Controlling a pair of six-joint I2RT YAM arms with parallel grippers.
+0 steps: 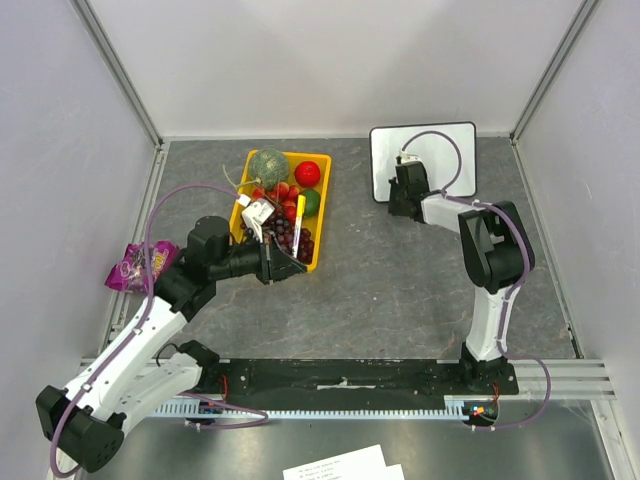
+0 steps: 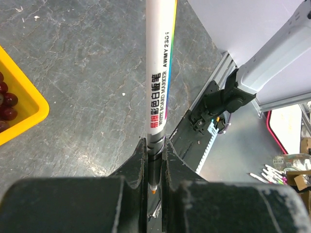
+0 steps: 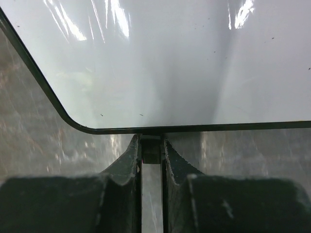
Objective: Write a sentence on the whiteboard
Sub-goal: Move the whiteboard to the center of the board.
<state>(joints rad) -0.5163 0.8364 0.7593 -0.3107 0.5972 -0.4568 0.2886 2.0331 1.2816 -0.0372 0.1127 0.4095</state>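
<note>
1. The whiteboard [image 1: 388, 150] is set on the worktop [image 1: 400, 290], well apart from the left hand [image 2: 154, 155], ahead of it and off to its right. Its face is seen to be blank.
2. The right hand [image 3: 151, 145] is the nearer one. It is closed narrowly on the board's near edge, just beside a rounded corner.
3. The marker [image 2: 160, 73] is pinched in the left hand close to its orange tip [image 2: 153, 190]. Its long axis stands crosswise to the fingers, with the tip poking out on their underside.
4. A long carry rightward is judged to be needed, and likely a turning of the tip toward the board.
</note>
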